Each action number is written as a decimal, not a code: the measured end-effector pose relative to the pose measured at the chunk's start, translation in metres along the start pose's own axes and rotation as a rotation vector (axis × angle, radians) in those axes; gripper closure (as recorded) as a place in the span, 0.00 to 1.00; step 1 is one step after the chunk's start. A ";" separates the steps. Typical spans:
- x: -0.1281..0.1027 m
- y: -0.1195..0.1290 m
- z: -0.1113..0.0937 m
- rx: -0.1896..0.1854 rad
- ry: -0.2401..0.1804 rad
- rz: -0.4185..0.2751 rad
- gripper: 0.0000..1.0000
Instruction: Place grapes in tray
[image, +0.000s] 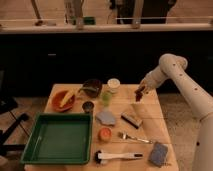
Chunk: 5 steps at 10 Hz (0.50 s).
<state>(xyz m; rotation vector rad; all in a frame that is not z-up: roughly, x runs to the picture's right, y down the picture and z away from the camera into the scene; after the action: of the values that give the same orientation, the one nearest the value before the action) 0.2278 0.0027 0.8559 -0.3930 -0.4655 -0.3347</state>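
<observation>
The grapes (138, 97), a small dark reddish cluster, hang in my gripper (140, 93) a little above the far right part of the wooden table. The gripper is shut on them. The white arm reaches in from the right. The green tray (31, 146) lies at the table's front left corner, well away from the gripper, with nothing in it.
An orange bowl (63, 101), a dark bowl (93, 87), a white cup (114, 84), a green cup (106, 96) and a small can (88, 106) stand at the back. A grey cloth (106, 117), orange-red fruit (104, 134), black block (131, 120), fork (135, 137) and white brush (117, 156) lie between gripper and tray, and a blue sponge at the front right.
</observation>
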 end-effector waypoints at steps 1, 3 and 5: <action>-0.006 -0.002 -0.002 0.001 -0.006 -0.021 1.00; -0.021 -0.007 -0.012 0.004 -0.020 -0.076 1.00; -0.035 -0.008 -0.018 0.004 -0.035 -0.125 1.00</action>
<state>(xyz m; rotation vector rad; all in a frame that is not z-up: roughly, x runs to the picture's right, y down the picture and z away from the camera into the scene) 0.2022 -0.0047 0.8260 -0.3669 -0.5264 -0.4483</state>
